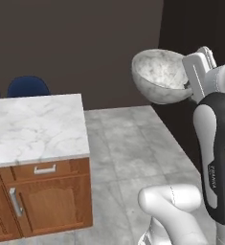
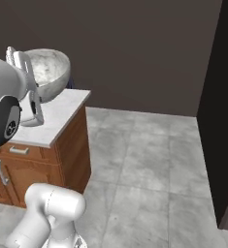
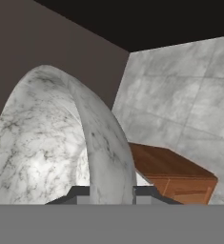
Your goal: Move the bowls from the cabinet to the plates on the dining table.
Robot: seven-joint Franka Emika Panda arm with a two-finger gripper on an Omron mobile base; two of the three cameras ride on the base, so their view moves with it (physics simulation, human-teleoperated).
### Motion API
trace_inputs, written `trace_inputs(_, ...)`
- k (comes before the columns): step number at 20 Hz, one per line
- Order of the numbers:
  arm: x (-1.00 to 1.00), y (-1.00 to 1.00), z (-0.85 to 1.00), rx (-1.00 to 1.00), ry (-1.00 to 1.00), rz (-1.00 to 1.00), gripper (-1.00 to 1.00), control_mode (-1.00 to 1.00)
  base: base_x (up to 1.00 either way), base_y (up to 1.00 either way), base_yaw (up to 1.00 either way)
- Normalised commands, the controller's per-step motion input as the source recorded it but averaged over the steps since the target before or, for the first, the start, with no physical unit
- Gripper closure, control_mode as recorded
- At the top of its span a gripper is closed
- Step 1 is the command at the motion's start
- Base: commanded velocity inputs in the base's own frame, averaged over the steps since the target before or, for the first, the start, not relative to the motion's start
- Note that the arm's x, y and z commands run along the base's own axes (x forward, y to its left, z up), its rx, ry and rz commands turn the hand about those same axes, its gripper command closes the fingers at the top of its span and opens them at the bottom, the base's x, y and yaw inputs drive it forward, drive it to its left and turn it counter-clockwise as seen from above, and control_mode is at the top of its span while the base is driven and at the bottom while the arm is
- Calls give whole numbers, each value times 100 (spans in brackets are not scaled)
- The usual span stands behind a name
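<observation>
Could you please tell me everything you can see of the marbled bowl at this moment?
The marbled bowl is round, deep and grey-white with darker veins, stone-like and empty. It hangs in the air tipped on its side, its opening facing partly sideways, above the floor just off the end of the dining table. The end effector is shut on its rim, one finger on each side of the wall. Nothing else touches it.

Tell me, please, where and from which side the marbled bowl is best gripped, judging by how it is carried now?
By its rim. The marbled bowl is thin-walled and too wide to span, so one finger goes inside and one outside, as the gripper pinches it in the hand view. Coming edge-on at the lip looks best.
</observation>
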Motion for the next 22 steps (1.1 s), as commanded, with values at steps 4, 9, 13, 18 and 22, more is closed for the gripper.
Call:
trace_inputs(4,0,0,0,0,0,0,100,100,5,62,0)
trace_inputs(9,0,0,0,0,0,0,100,100,8,60,0)
trace_inputs(13,0,0,0,0,0,0,100,100,9,61,0)
trace_inputs(18,0,0,0,0,0,0,100,100,2,62,0)
trace_inputs(22,0,0,0,0,0,0,100,100,0,62,0)
